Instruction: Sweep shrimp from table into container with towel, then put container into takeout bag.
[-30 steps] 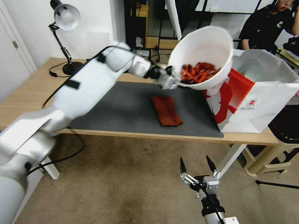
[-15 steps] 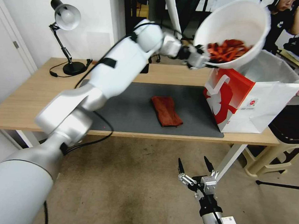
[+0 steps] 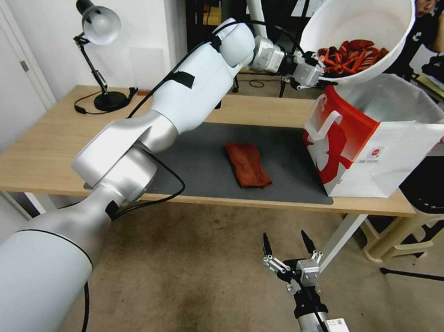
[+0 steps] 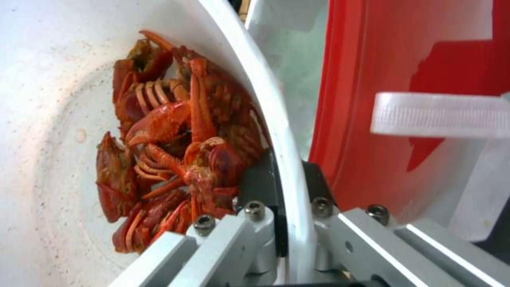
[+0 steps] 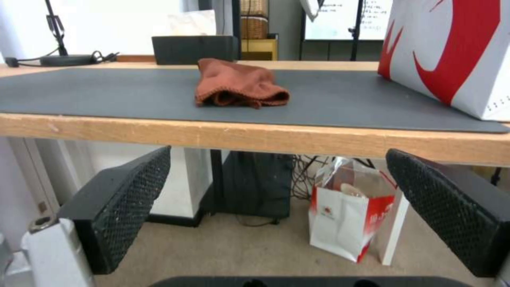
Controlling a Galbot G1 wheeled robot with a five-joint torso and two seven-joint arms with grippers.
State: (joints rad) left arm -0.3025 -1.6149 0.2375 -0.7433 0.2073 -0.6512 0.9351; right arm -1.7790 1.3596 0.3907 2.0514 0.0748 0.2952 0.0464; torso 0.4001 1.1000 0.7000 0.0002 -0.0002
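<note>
The round white bowl [image 3: 360, 34] runs off the top edge, and it hides the red-and-white bag's [image 3: 378, 145] far rim.

Container [image 3: 358, 24] with shrimp [image 3: 351, 56] tilted above takeout bag [image 3: 378, 145].

Round logo on takeout bag [image 3: 378, 160], perhaps lettered, unreadable.

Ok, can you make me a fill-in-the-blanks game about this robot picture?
1. The left gripper holds the bowl by its ____.
2. The bowl hangs above the open ____.
3. The towel lies on the grey ____.
4. The right gripper waits below the table with its fingers ____.

Missing words: rim; bag; mat; open
</note>
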